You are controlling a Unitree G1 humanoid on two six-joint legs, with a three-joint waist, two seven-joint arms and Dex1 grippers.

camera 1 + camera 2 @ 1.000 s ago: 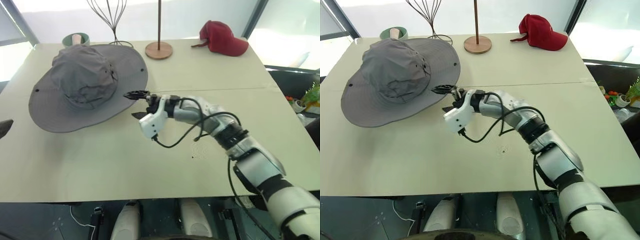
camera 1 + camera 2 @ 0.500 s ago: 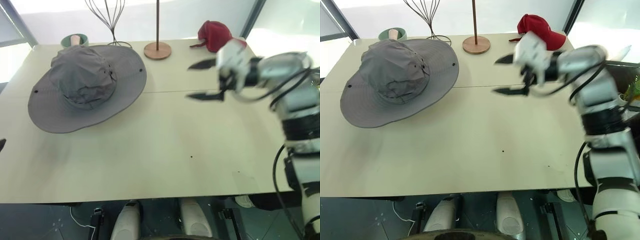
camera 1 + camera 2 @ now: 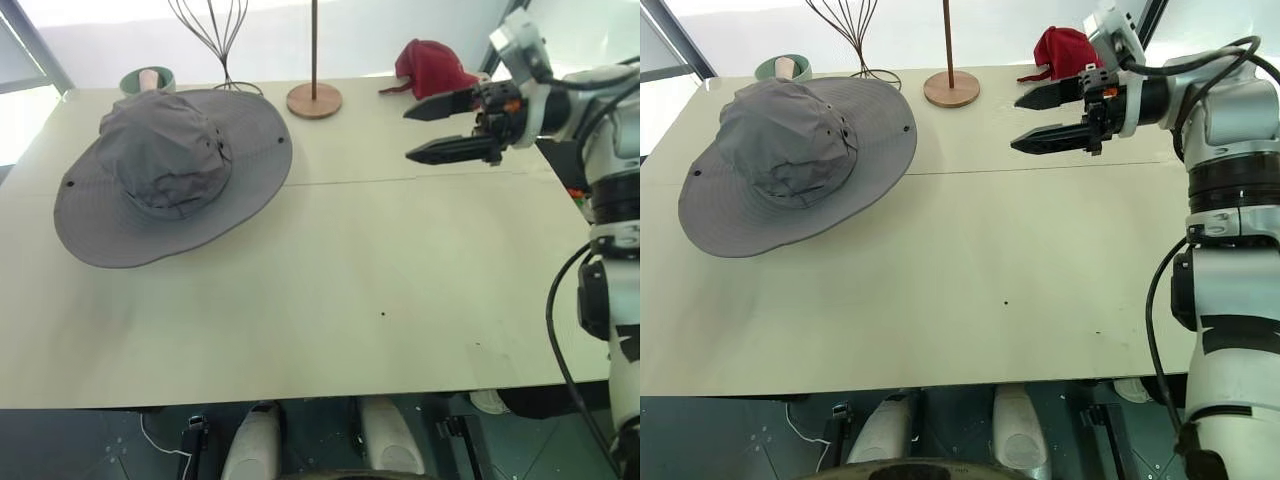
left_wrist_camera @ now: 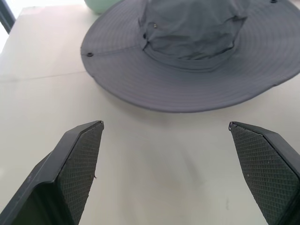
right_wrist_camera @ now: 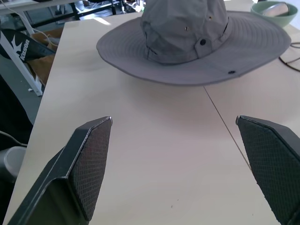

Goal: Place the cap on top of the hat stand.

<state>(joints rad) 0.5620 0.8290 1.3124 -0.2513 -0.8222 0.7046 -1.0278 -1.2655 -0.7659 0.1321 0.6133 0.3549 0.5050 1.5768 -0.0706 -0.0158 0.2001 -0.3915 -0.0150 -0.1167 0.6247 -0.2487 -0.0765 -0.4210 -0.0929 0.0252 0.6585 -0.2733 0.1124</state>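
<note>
The cap (image 3: 170,170), a large grey sun hat with a wide round brim, rests brim-down on the left half of the table (image 3: 330,300). The hat stand is at the back edge. My right gripper (image 3: 407,137) hangs open in the air over the table's right rear, pointing left, one finger above the other, far from the cap and empty. In the right wrist view the cap (image 5: 187,37) lies well beyond the spread fingers (image 5: 89,159). My left gripper (image 4: 165,123) is open and empty, a short way off the cap's brim (image 4: 187,89).
A red baseball cap (image 3: 435,72) lies at the back right corner. A thin pole on a wooden disc base (image 3: 314,100), a tall tulip-shaped wire stand (image 3: 210,25) and a green bowl (image 3: 148,78) line the back edge.
My right gripper left the cap's brim, rose and swung far to the right, rolling its fingers one above the other. The cap stayed put.
</note>
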